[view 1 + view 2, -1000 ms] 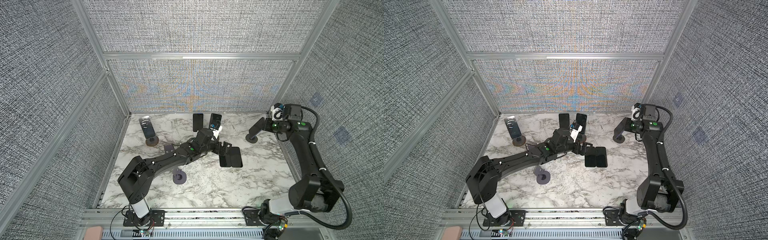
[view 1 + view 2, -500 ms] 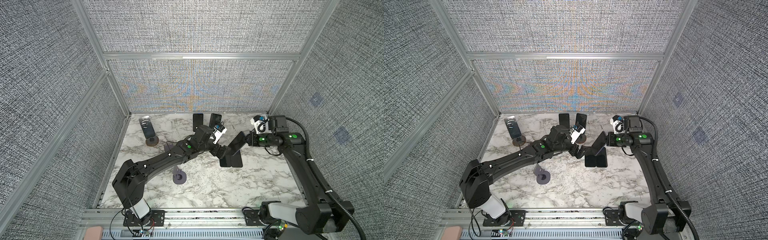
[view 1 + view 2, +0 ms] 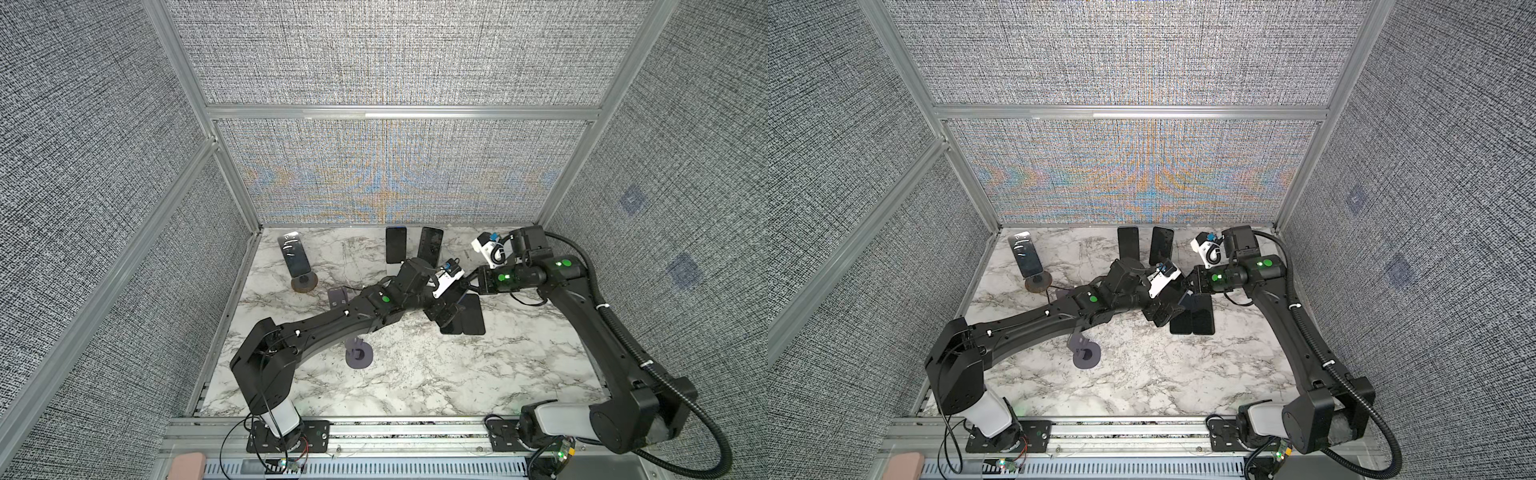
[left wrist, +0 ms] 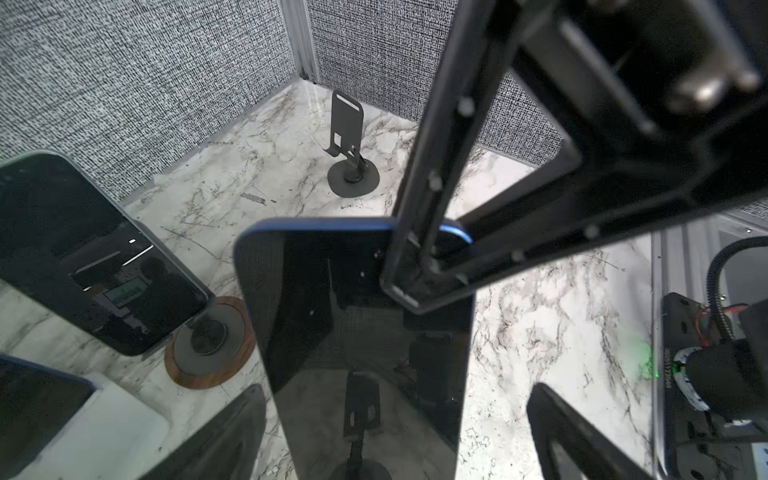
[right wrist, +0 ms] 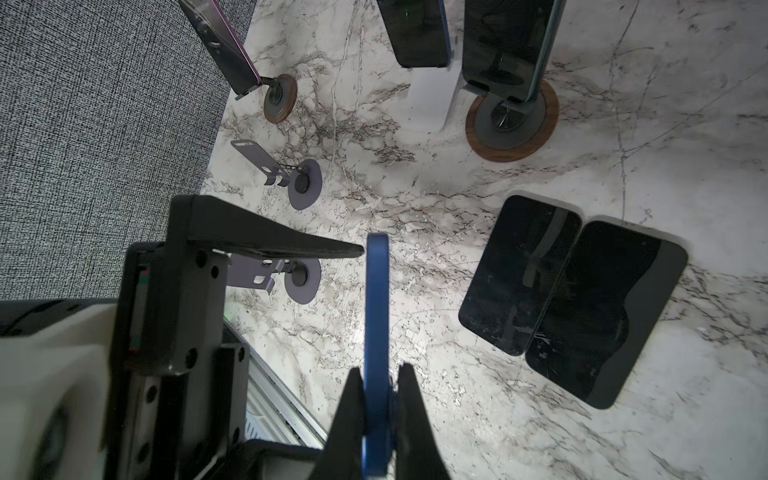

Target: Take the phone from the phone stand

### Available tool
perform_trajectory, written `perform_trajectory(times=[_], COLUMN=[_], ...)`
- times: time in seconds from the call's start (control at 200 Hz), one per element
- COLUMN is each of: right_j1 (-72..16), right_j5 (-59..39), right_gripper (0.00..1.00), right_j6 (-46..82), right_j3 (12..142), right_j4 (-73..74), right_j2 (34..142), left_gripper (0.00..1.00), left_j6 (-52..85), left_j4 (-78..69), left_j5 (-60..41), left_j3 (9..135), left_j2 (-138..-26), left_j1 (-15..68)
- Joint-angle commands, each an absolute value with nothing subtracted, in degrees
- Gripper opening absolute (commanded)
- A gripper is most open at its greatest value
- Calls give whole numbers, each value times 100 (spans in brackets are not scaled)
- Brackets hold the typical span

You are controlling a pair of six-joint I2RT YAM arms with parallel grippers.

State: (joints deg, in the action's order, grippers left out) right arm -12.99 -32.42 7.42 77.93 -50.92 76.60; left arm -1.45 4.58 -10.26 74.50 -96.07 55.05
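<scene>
Swung in from back-right corner to mid-surface over the last sec w/ right tool (image 5: 380,376), bringing phone (image 5: 376,316) along. Kept left tool (image 4: 395,390) about in place, turning it to meet it. Left behind: empty stand (image 4: 347,120) near the far corner, so prob. lifted clear already.

Now pinching phone front-to-back near one top corner w/ right tool, pressed tight on it. Hanging in air, on edge, clear of surface (image 5: 457,415), near two flat phones (image 5: 573,299) but higher than them. Straddling phone's width w/ left tool, spread wide, fingers (image 4: 561,432) either side of the long edges. No firm contact visible; can't tell re the tip nearest the blue rim.

Handling, as a guess:
- Stiff slab, no give.
- Glass front slick & crackable, metal rim less so.
- Some heft for so thin a thing; w/ a corner pinch, prob. free to pivot.
- Better hold: across the width on the long edges, approx mid-body, i.e. right where lined up w/ left tool.
- Calls for gentle closing & no letting go early over the flat phones.

Pose: left arm stretched long & low across surface, wrist cocked up toward phone. Right arm arched in from its base, forearm about level, pointing toward left arm.
</scene>
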Motion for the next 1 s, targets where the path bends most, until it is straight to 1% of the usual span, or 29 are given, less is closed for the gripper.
perform_trajectory(times=[0.0, 0.13, 0.22, 0.425, 0.56, 0.77, 0.885, 0.995], right_j1=[-1358, -1397, -1439, -1510, -1550, -1561, -1565, -1566], right_j5=[-3397, -3304, -3201, -3104, -3035, -3085, -3047, -3059], right_gripper=[0, 0, 0, 0, 0, 0, 0, 10], right_j6=[755, 730, 691, 642, 614, 586, 620, 633], right_j3=[7866, 7923, 7954, 7972, 7963, 7949, 7924, 7819], right_j4=[-5159, -5201, -5255, -5276, -5255, -5234, -5273, -5273], right_j2=[7672, 7715, 7735, 7805, 7826, 7827, 7758, 7655], left_gripper=[95, 90, 85, 82, 73, 70, 65, 59], left_j6=[-240, -189, -158, -89, -35, 159, 333, 473], left_j4=[492, 519, 523, 571, 521, 413, 325, 131], left_j5=[-893, -905, -888, -905, -886, -728, -535, -437], left_j3=[7519, 7515, 7488, 7506, 7497, 7461, 7376, 7214], left_j2=[-9658, -9681, -9651, -9668, -9729, -9706, -9677, -9695], left_j1=[5510, 5511, 5508, 5511, 5510, 5506, 5506, 5502])
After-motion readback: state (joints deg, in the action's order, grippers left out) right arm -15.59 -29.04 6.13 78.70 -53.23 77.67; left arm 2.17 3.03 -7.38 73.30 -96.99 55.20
